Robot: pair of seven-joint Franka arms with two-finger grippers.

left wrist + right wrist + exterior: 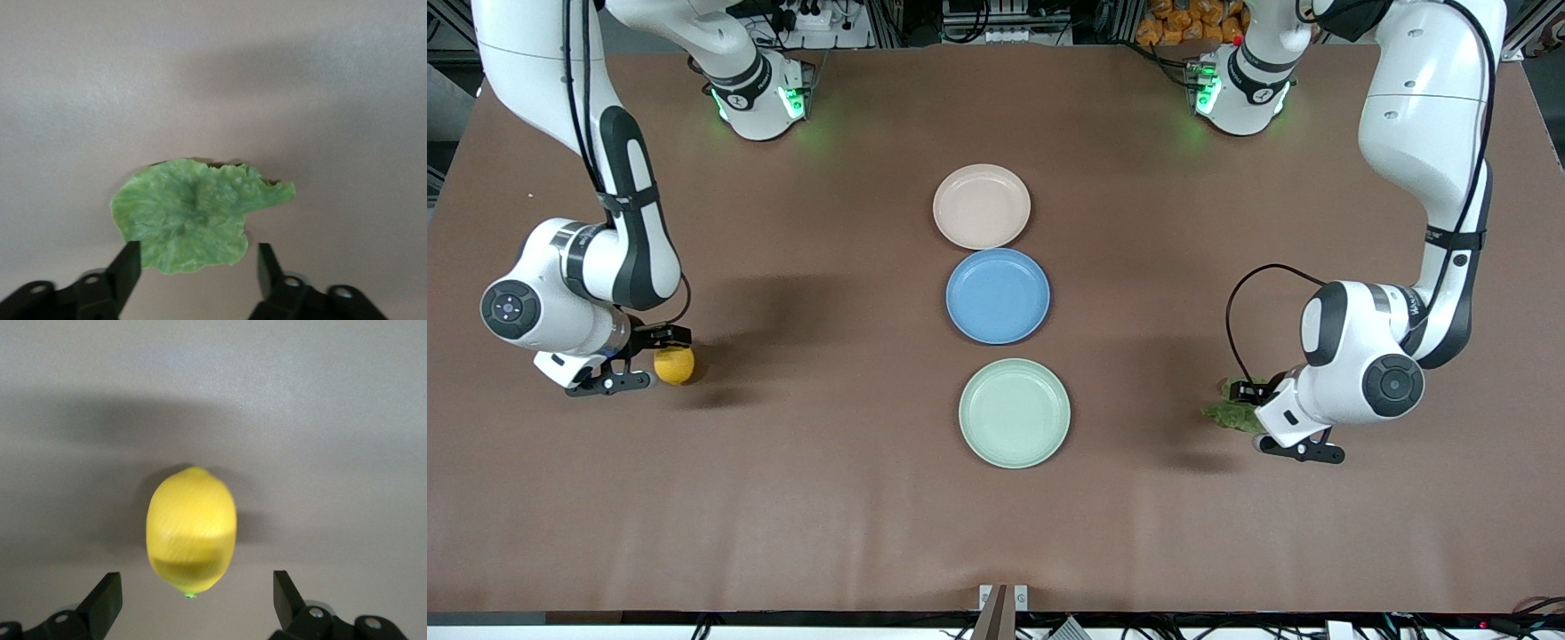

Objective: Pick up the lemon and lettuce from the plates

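Observation:
The lemon lies on the bare table toward the right arm's end, on no plate. My right gripper is open and low beside it. In the right wrist view the lemon sits just past the tips of my right gripper, which holds nothing. The lettuce lies flat on the table toward the left arm's end. My left gripper is open beside it. In the left wrist view the leaf reaches just between the tips of my left gripper. The beige plate and the mint plate are empty.
An empty blue plate sits between the beige and mint plates in a row down the table's middle. Brown table surface lies all round both grippers. The arm bases stand at the table's edge farthest from the front camera.

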